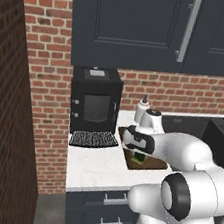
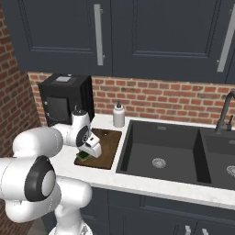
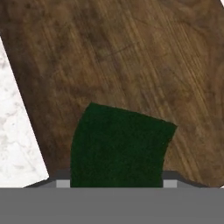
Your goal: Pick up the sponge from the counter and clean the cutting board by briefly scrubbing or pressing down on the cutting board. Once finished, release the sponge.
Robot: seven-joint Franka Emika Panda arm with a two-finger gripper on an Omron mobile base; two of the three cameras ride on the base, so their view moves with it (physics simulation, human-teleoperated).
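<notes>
Sponge (image 3: 118,146) sits between the fingers over the cutting board (image 3: 131,57), dark green face toward the hand camera. In the left base view the sponge (image 1: 139,158) shows beneath the gripper (image 1: 137,152), low on the near part of the board, with its yellow-green layer just visible. The fingers are clamped on its two opposite sides; their tips flank it at the bottom of the hand view. Whether its underside already presses on the wood cannot be told.

Handling, as judged: the sponge looks light and soft, likely to compress under the grip and to flex if pushed hard, so the side hold across its narrow width appears sound. The scouring face should resist slipping. Nothing about it appears fragile.

Board lies flat on the white counter (image 1: 94,164), its edge near the sink (image 2: 160,156). It looks stiff and is likely to take downward pressure, though it may slide on the smooth stone during scrubbing.
</notes>
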